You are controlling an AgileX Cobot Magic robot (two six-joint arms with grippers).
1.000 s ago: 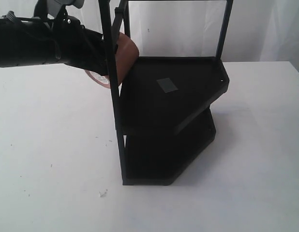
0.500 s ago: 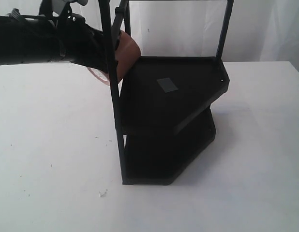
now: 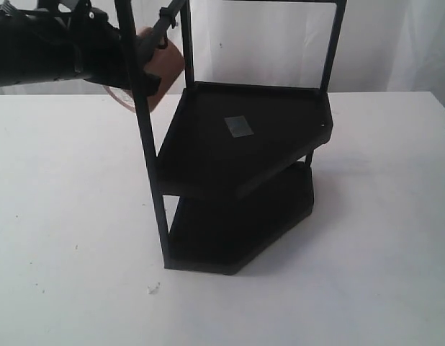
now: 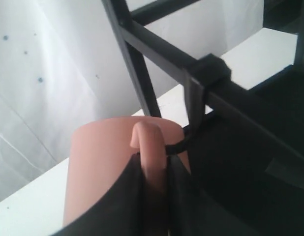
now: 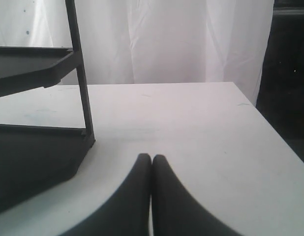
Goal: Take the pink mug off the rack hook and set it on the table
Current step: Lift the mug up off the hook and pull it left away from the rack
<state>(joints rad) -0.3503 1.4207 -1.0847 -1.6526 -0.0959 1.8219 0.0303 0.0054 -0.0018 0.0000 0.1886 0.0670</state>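
The pink mug (image 3: 163,66) hangs high at the rack's left front post, its side towards the exterior camera. My left gripper (image 4: 153,164) is shut on the mug's loop handle (image 4: 151,147), one finger on each side of it. The curved black rack hook (image 4: 184,141) still reaches to the handle from the slanted bar (image 4: 162,51). In the exterior view the left arm (image 3: 50,50) comes in from the upper left. My right gripper (image 5: 152,160) is shut and holds nothing, low over the white table (image 5: 191,118) beside the rack; it is out of the exterior view.
The tall black two-shelf rack (image 3: 240,140) stands mid-table, with a grey square patch (image 3: 237,125) on its upper shelf. A small white scrap (image 3: 153,289) lies on the table (image 3: 64,216) near the front. White curtain behind; the table's right edge (image 5: 270,128) borders a dark area.
My left arm has pulled left and up with the mug, and the whole rack has shifted and turned leftwards with it. The right gripper's earlier state is not shown.
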